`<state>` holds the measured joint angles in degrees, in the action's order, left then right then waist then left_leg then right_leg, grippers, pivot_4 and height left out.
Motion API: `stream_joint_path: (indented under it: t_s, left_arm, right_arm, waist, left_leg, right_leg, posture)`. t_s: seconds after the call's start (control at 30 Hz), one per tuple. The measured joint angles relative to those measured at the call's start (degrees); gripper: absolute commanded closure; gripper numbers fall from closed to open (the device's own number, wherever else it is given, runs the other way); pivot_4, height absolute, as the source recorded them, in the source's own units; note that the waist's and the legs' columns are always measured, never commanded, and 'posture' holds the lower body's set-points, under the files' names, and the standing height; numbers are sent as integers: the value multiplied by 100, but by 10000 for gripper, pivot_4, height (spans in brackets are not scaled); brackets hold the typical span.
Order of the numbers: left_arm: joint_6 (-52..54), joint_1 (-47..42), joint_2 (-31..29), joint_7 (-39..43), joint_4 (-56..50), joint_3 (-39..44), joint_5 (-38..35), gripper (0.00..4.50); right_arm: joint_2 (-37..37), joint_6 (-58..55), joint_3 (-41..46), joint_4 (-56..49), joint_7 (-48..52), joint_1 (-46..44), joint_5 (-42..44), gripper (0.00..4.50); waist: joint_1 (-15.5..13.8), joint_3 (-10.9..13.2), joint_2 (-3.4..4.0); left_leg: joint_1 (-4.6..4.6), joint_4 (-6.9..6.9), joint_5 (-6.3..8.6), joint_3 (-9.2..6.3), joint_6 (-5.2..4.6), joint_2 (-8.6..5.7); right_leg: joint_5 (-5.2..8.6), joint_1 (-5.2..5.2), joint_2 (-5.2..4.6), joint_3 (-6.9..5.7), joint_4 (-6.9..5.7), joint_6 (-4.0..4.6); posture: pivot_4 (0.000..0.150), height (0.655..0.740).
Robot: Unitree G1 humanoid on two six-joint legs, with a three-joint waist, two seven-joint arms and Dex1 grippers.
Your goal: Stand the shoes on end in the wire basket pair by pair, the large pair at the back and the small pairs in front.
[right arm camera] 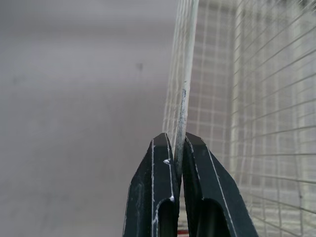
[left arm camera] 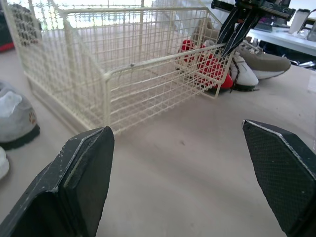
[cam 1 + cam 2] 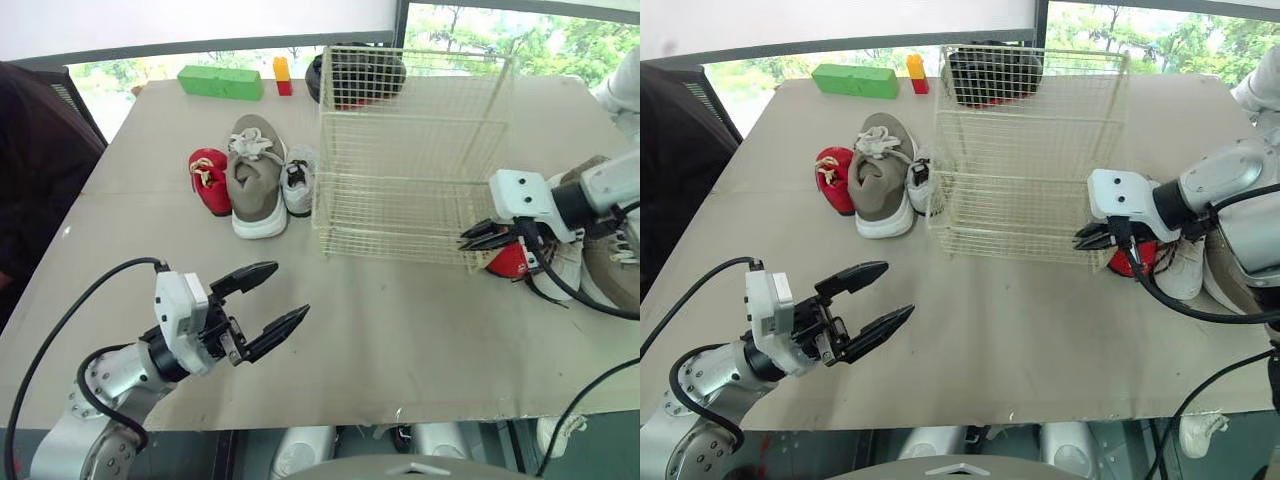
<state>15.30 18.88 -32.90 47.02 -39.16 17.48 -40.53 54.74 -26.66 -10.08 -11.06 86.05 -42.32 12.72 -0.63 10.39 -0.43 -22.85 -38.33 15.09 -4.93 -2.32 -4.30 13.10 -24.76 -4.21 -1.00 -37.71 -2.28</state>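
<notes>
Wire basket (image 3: 410, 150) sits mid-table (image 3: 400, 330), upright, no shoes inside. Right gripper (image 3: 478, 237) is clamped on a wire at the basket's near right corner. Just right of and beneath that gripper, outside the basket: small red shoe (image 3: 508, 262), white shoe (image 3: 563, 268), taupe shoe (image 3: 610, 265). On the basket's left side lie a second red shoe (image 3: 209, 180), large taupe shoe (image 3: 255, 180) and small grey-white shoe (image 3: 298, 178). Black shoe (image 3: 313, 80) lies behind the basket. Left gripper (image 3: 290, 290) is over bare table near the front edge, fingers spread, holding nothing.
</notes>
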Motion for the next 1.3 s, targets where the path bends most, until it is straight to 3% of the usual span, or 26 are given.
stream_joint_path:
  t_s: [0.17,0.2,0.3,0.33,0.47,0.6,0.77,1.0,1.1,1.3]
  left_arm:
    - [130,106,140,-336,-91,54,-354,389]
    - [190,46,194,-593,-90,111,-357,389]
    - [420,-213,284,-1331,-116,248,-303,389]
    - [569,-377,331,-1768,-131,281,-191,389]
    - [1530,-1334,419,-3650,-133,297,460,389]
    - [2845,-2558,287,-4606,172,201,481,389]
    - [4250,-4004,472,-5202,926,-241,474,389]
    - [4821,-4641,482,-5457,1647,-972,1276,389]
    - [4623,-4797,583,-5507,1888,-1374,1789,8775]
    - [4486,-4858,922,-5563,1990,-1536,2292,32313]
  right_arm:
    - [-56,362,548,97,-52,283,526,19499]
    - [-174,390,752,89,-140,430,723,12828]
    - [-528,482,1263,38,-469,673,1124,2178]
    - [-650,422,1493,-60,-645,775,1374,1029]
    - [-834,-212,2362,-1054,-1458,1271,2445,1029]
    - [-1319,-513,2594,-2065,-2444,1938,3053,1029]
    - [-1710,-602,2557,-2644,-3589,2229,3136,1029]
    - [-1645,-688,2590,-3127,-4271,2820,3260,1029]
    - [-1548,-681,2726,-3327,-4411,3162,3366,0]
    - [-1291,-637,3023,-3566,-4392,3791,3544,0]
  waist:
    - [-23,-1,-2]
    - [-32,-2,-3]
    - [-36,-4,-5]
    - [-45,-3,-5]
    - [-92,-14,-22]
    - [-144,-22,-36]
    - [-153,-23,-41]
    - [-118,-24,-45]
    - [-149,-27,-48]
    - [-162,-29,-52]
  left_leg:
    - [3,-1,0,2,0,6]
    - [4,-1,0,2,0,7]
    - [8,-7,0,3,-1,11]
    - [9,-7,5,3,-9,11]
    - [9,-8,1,-1,0,13]
    - [12,-9,0,2,1,15]
    - [18,-17,-1,10,3,5]
    - [15,-11,-2,16,4,9]
    - [16,-12,-2,16,3,8]
    - [17,-13,-2,14,3,8]
  right_leg:
    - [-1,1,3,2,0,2]
    - [-3,2,4,2,-1,5]
    - [-7,8,8,2,-3,10]
    - [-9,9,9,2,-4,10]
    - [-14,8,15,2,-12,2]
    - [-17,7,20,6,-18,-1]
    - [-23,8,21,18,-20,-9]
    - [-23,-1,22,24,-20,-9]
    - [-23,1,20,24,-21,-9]
    - [-23,3,20,24,-24,-9]
  posture:
    - [1500,7400]
    - [1500,7400]
    - [1500,7400]
    - [1500,7400]
    - [1500,7400]
    - [1500,7400]
    - [1500,7400]
    - [1500,7400]
    - [1500,7400]
    - [1500,7400]
